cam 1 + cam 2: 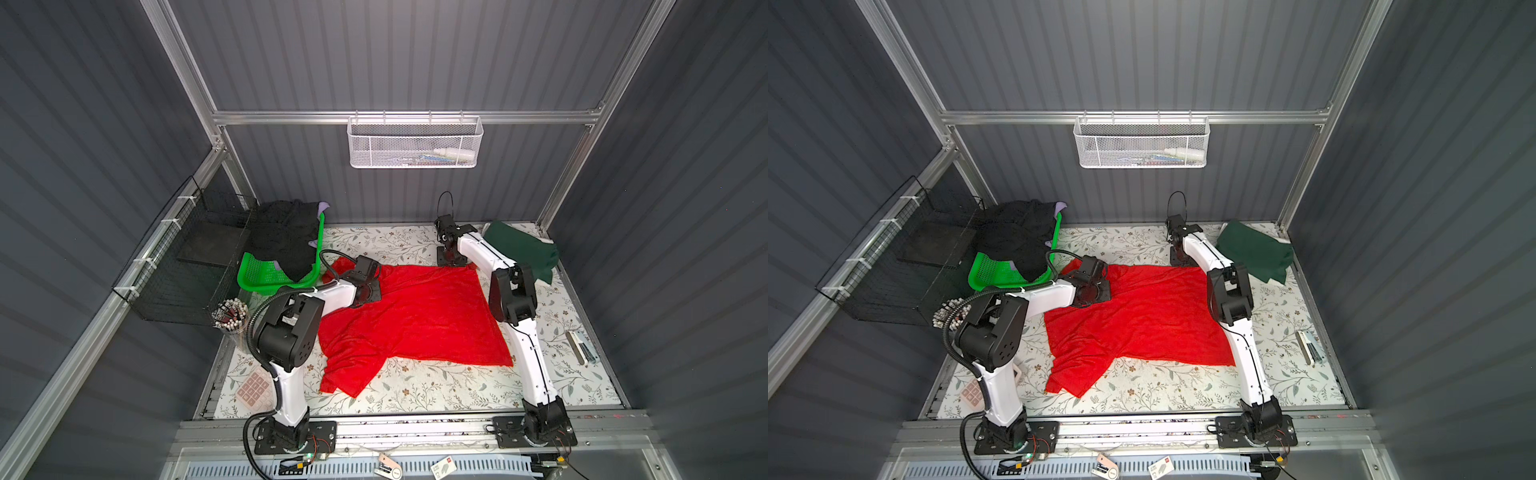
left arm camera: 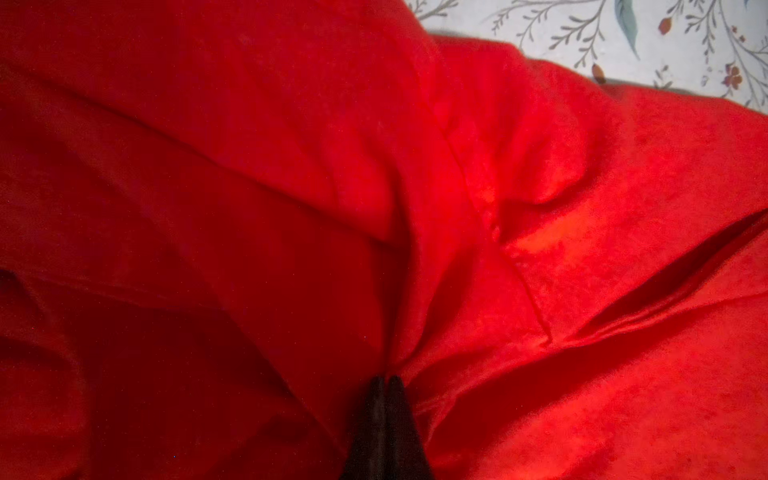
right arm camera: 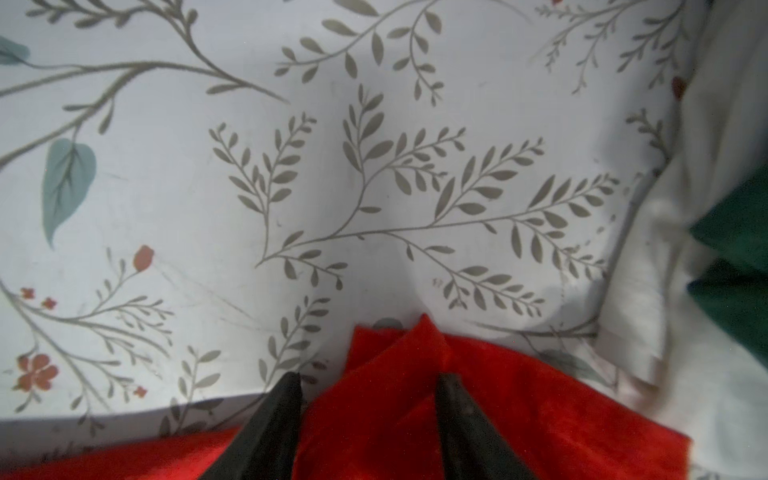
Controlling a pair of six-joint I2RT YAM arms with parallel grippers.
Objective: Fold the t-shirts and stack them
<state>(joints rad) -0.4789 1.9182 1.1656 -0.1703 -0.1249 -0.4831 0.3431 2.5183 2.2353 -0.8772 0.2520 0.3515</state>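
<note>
A bright red t-shirt (image 1: 415, 316) (image 1: 1142, 316) lies spread over the middle of the flowered table in both top views. My left gripper (image 1: 368, 293) (image 1: 1096, 291) (image 2: 385, 378) is at its far left part, shut on a pinch of red cloth (image 2: 540, 166). My right gripper (image 1: 452, 259) (image 1: 1180, 259) (image 3: 370, 380) is open at the shirt's far right corner (image 3: 419, 353), which lies between the fingers. A folded dark green t-shirt (image 1: 523, 249) (image 1: 1256, 249) (image 3: 735, 232) rests on a white one (image 3: 665, 291) at the back right.
A green basket (image 1: 266, 278) (image 1: 988, 270) at the back left holds black (image 1: 282, 237) and lavender (image 1: 323, 206) shirts. A black wire rack (image 1: 183, 266), a cup of pens (image 1: 230, 316) and a calculator (image 1: 253, 388) line the left edge. A small tool (image 1: 579, 347) lies at the right edge.
</note>
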